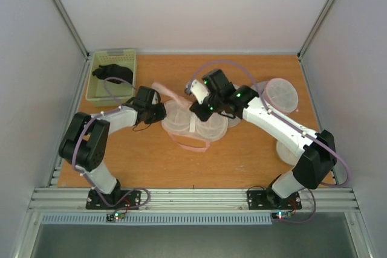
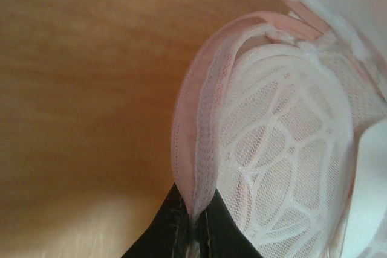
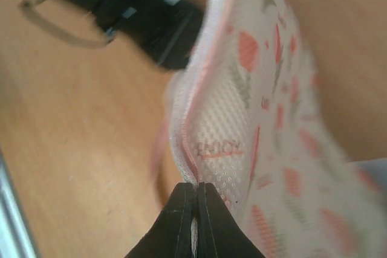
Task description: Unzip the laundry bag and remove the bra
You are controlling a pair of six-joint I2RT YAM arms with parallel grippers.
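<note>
Both left tool (image 2: 193,229) and right tool (image 3: 195,209) pinch opposite laundry bag (image 1: 179,120) edges.

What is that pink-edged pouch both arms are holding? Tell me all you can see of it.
The flat two-lobed fabric laundry bag is held mid-table, partly lifted off the wooden tabletop. One face is pale cloth printed in red and green, edged with pink trim; another is white mesh. A pink strap loops out toward the near edge. The left hand and right hand each pinch its edge, shut on it.
</note>
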